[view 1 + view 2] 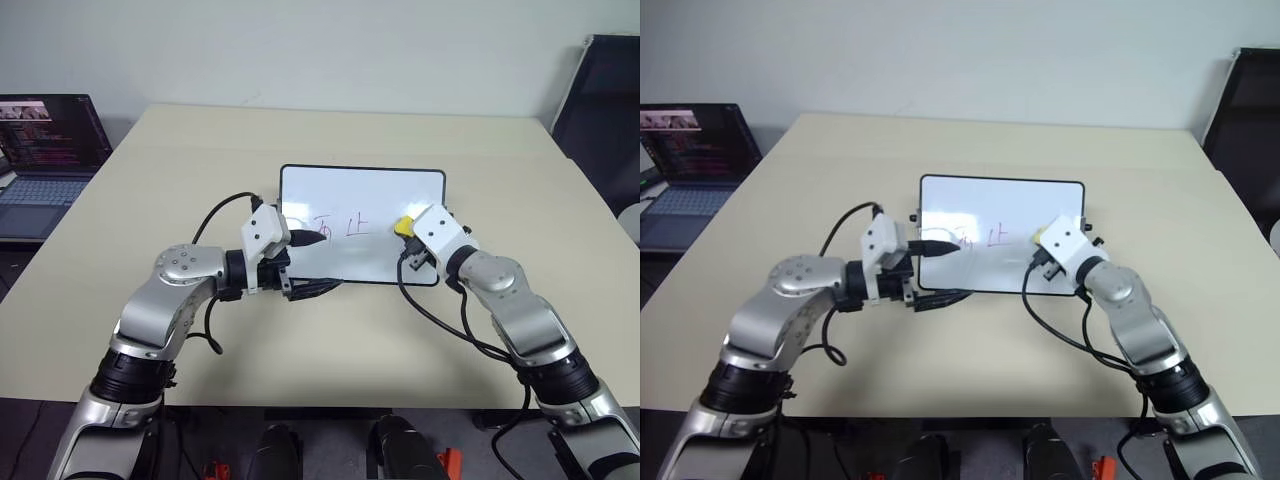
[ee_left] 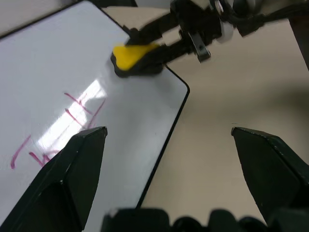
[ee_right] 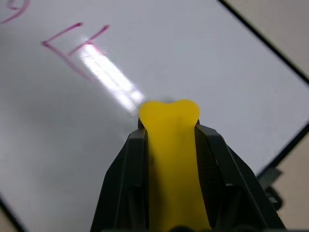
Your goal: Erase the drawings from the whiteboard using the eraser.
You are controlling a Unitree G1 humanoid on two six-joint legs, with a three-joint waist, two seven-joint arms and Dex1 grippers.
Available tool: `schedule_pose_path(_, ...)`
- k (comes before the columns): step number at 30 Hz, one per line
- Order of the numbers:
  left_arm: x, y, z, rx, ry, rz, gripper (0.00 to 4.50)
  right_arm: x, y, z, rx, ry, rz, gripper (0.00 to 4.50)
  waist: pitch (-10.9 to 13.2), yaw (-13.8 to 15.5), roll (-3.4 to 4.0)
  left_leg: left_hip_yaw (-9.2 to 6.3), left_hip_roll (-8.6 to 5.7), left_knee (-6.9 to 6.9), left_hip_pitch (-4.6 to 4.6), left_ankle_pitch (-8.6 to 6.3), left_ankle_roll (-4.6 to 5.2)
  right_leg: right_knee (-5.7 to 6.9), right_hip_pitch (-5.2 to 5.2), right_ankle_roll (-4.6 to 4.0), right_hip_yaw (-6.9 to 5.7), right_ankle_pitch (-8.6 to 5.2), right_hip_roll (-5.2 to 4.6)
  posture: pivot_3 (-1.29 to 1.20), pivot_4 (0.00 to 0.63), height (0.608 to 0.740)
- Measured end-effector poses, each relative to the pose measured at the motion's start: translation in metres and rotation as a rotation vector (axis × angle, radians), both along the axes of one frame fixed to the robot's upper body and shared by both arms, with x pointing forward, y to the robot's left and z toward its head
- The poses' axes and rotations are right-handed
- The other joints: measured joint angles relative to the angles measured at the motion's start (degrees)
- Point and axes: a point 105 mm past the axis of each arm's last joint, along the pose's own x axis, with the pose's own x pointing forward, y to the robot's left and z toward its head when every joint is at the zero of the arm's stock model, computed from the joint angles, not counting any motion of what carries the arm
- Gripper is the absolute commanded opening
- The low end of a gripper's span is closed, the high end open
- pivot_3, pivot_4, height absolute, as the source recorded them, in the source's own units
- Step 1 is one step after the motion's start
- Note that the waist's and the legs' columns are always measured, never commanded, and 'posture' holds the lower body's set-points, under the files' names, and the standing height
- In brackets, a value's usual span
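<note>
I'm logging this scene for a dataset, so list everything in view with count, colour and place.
whiteboard: one, white with black frame, standing at the table's middle
drawings: reddish marks in a row on the board; the count is unclear, since the left gripper covers part
eraser: one, yellow top, on the board's right part, clamped by the right gripper
table: one, beige, under everything
laptop: one, dark, screen lit, far left past the table's edge
dark panel: one, far right behind the table
left gripper: black fingers open, at the board's left edge
right gripper: shut on the eraser
</note>
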Motion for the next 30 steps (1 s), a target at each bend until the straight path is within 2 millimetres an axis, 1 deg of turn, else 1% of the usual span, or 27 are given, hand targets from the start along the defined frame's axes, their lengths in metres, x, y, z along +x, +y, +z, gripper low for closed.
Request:
schedule_pose_path(2, -0.003, 0.005, -0.006, 0.014, 0.025, 0.004, 4.50, 0.001, -0.003, 0.001, -0.004, -0.001, -0.010, 1.00, 0.00, 0.06, 0.00, 0.00, 0.00, 0.00, 0.00, 0.00, 0.00, -0.01, 0.00, 0.00, 0.00, 0.00, 0.00, 0.00, 0.150, 0.740)
schedule_pose_path(4, -0.003, 0.007, -0.007, 0.015, 0.029, 0.009, 4.50, 0.000, -0.004, 0.000, -0.007, 0.019, -0.005, 1.00, -0.01, 0.17, -0.02, 0.00, 0.00, 0.00, 0.00, 0.00, 0.00, -0.02, 0.01, 0.00, 0.00, 0.00, 0.00, 0.00, 0.150, 0.740)
schedule_pose_path(10, -0.003, 0.008, -0.005, 0.007, 0.027, 0.011, 4.50, -0.024, 0.003, -0.026, -0.073, 0.165, 0.120, 1.00, -0.04, 0.19, -0.06, 0.00, 0.01, 0.00, 0.01, 0.00, 0.00, -0.02, 0.02, -0.01, 0.00, -0.01, 0.00, 0.00, 0.150, 0.740)
schedule_pose_path(12, -0.003, 0.008, -0.005, 0.006, 0.026, 0.010, 4.50, -0.028, 0.006, -0.031, -0.080, 0.190, 0.141, 0.99, -0.04, 0.08, -0.06, 0.01, 0.00, 0.00, 0.02, 0.00, 0.00, -0.02, 0.01, -0.03, 0.01, 0.00, 0.00, 0.00, 0.150, 0.740)
schedule_pose_path(14, -0.003, 0.008, -0.005, 0.005, 0.027, 0.009, 4.50, -0.025, 0.007, -0.030, -0.067, 0.172, 0.122, 0.99, -0.03, -0.04, -0.06, 0.01, 0.01, 0.00, 0.04, 0.01, 0.01, -0.01, 0.00, -0.07, 0.01, 0.03, 0.00, 0.00, 0.150, 0.740)
schedule_pose_path(16, -0.004, 0.008, -0.005, 0.004, 0.028, 0.006, 4.50, -0.017, 0.006, -0.022, -0.058, 0.115, 0.075, 0.99, -0.03, -0.05, -0.06, 0.01, 0.00, 0.01, 0.05, 0.03, 0.03, -0.02, -0.01, -0.10, 0.02, 0.09, 0.00, 0.00, 0.150, 0.740)
schedule_pose_path(19, -0.004, 0.007, -0.005, 0.001, 0.031, -0.002, 4.50, -0.004, -0.008, -0.006, -0.051, 0.036, -0.019, 0.99, -0.03, 0.04, -0.07, 0.01, -0.02, 0.02, 0.04, 0.09, 0.10, -0.04, -0.01, -0.11, 0.03, 0.10, -0.01, 0.00, 0.150, 0.740)
schedule_pose_path(21, -0.005, 0.007, -0.005, 0.000, 0.034, -0.002, 4.50, -0.004, -0.014, -0.004, -0.061, 0.036, -0.033, 0.99, -0.04, 0.26, -0.09, 0.01, -0.02, 0.01, 0.04, 0.09, 0.10, -0.05, 0.01, -0.11, 0.01, 0.10, -0.01, 0.00, 0.150, 0.740)
schedule_pose_path(24, -0.005, 0.007, -0.005, -0.002, 0.034, -0.003, 4.50, -0.011, -0.016, -0.011, -0.084, 0.076, -0.009, 0.99, -0.04, 0.28, -0.09, 0.01, -0.01, -0.02, 0.04, 0.09, 0.10, -0.11, 0.02, -0.10, 0.01, 0.09, -0.01, 0.00, 0.150, 0.740)
schedule_pose_path(28, -0.005, 0.007, -0.005, -0.003, 0.036, -0.003, 4.50, -0.030, -0.020, -0.031, -0.133, 0.180, 0.042, 0.99, -0.05, 0.23, -0.10, 0.01, -0.01, -0.03, 0.03, 0.08, 0.10, -0.12, 0.02, -0.09, 0.02, 0.08, -0.01, 0.00, 0.150, 0.740)
schedule_pose_path(30, -0.005, 0.007, -0.005, -0.004, 0.038, -0.003, 4.50, -0.034, -0.019, -0.035, -0.136, 0.201, 0.058, 0.99, -0.04, 0.19, -0.11, 0.02, -0.01, 0.01, 0.04, 0.09, 0.10, -0.10, 0.01, -0.10, 0.03, 0.09, -0.01, 0.00, 0.150, 0.740)
